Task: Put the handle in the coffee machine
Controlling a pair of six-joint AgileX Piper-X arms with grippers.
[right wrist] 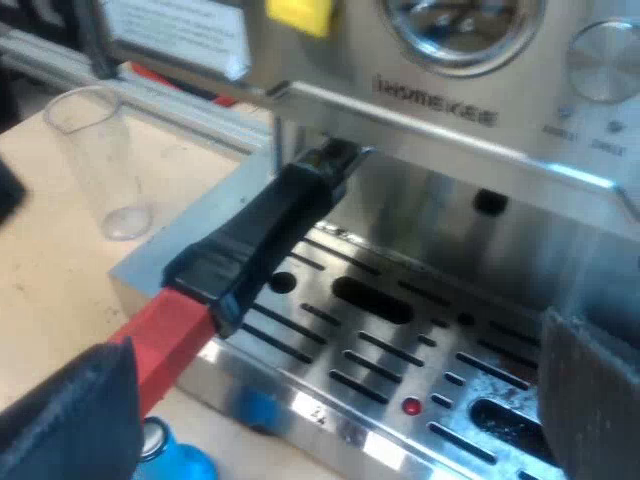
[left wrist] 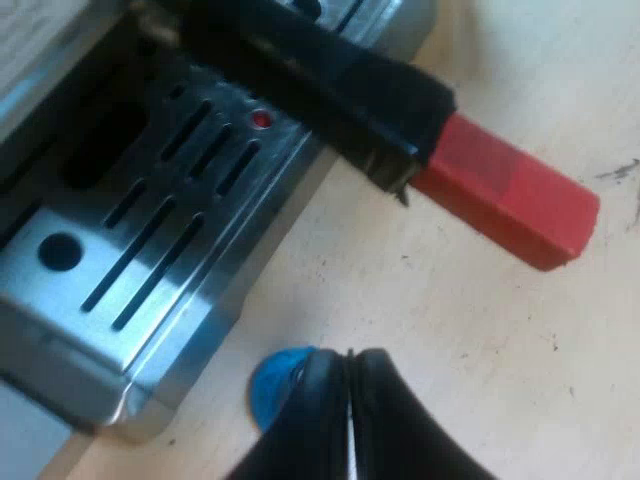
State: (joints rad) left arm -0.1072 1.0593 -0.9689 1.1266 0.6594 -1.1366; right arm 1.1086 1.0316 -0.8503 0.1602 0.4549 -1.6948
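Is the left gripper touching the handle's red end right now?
Apart. In the left wrist view, bare table lies between the left gripper and the handle's red end.

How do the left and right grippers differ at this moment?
The left gripper has its fingers together; the right gripper has its spread wide. The left hangs over the table by the blue tamper; the right faces the drip tray of the espresso machine. Shared: neither holds the handle, which sits at the machine's front.
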